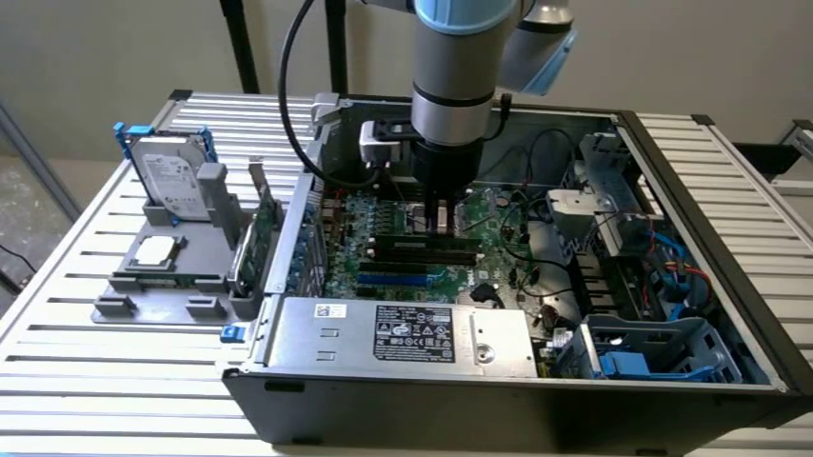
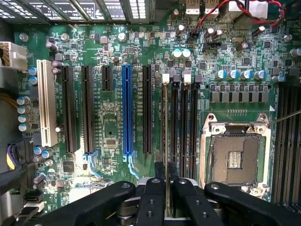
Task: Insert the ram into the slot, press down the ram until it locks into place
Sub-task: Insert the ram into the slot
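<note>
Wrist view: black two-finger gripper [image 2: 167, 172] clamped on thin green ram stick [image 2: 165, 122], which stands edge-on along the narrow black memory slot [image 2: 165, 80]; seating depth cannot be judged. Exterior view: open black computer case [image 1: 508, 405] holding green motherboard [image 1: 381, 267] sits mid-bench on slatted metal bench [image 1: 76, 324]. Grey plastic tray [image 1: 152, 286] lies toward the bench edge at the exterior view's left.

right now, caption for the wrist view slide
Tool gripping the ram edge-on, lined up along a black memory slot on the motherboard.

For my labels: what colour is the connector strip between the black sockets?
The connector strip is bright blue; wrist view best.
</note>
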{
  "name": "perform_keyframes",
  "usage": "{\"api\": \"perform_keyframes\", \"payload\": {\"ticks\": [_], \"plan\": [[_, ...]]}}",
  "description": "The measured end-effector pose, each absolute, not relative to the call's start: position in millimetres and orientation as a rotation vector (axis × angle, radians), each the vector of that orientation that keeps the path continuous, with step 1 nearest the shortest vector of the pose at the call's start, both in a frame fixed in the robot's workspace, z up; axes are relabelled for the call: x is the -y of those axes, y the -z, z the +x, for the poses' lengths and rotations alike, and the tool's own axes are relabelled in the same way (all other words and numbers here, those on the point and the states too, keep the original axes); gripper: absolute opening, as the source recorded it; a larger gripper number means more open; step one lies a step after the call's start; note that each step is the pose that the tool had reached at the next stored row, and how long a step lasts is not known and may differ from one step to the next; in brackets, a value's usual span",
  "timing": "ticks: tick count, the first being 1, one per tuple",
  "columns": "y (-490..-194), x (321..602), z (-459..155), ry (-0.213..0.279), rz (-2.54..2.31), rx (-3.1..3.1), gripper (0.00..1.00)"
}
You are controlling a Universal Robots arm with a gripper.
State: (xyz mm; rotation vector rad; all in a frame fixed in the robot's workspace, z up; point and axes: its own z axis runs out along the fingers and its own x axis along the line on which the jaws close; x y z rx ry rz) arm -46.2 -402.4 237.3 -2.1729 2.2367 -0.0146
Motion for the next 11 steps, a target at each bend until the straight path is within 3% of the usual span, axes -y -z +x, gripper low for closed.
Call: {"api": "perform_keyframes", "payload": {"ticks": [11], "plan": [[-234.2, 402.3, -47.0, 0.008, -2.176, -2.24, 0.13]]}}
